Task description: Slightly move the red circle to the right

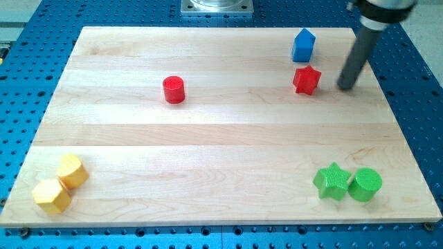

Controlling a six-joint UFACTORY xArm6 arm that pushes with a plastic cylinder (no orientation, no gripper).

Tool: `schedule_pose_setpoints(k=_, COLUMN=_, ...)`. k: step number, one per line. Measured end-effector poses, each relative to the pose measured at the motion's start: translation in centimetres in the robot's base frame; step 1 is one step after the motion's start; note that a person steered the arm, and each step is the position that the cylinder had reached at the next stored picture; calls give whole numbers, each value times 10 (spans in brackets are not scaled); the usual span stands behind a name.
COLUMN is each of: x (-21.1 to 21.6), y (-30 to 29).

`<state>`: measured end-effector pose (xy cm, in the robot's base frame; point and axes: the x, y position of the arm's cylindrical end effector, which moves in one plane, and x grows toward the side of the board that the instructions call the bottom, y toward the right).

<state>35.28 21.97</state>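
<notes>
My tip (346, 87): bare rod end, no jaws to spread or pinch, touching nothing. Sits on board near view's top right, just right of red star (306, 79), below-right of blue block (303, 45). Red circle (174, 90): well apart, toward view's left, upper-middle of wooden board (208, 145). Judged light, rigid, short cylinder; likely slides easily, may veer if struck off-centre. Contact point: its left side, mid-face. Rod stands upright, entering from view's top right.

We count 7 blks: 2 red (174, 90) (306, 80), 1 blue (303, 45), 2 yellow (72, 171) (51, 196), 2 green (332, 181) (365, 185); 1 board (221, 159); 1 rod.
</notes>
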Motion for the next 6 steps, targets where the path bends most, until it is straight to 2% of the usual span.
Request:
schedule_pose_setpoints(k=1, x=-6, y=-69)
schedule_pose_setpoints(k=2, x=10, y=-166)
schedule_pose_setpoints(k=3, x=-28, y=-175)
schedule_pose_setpoints(k=4, x=-50, y=-258)
schedule_pose_setpoints(k=5, x=-13, y=-364)
schedule_pose_setpoints(k=6, x=29, y=-372)
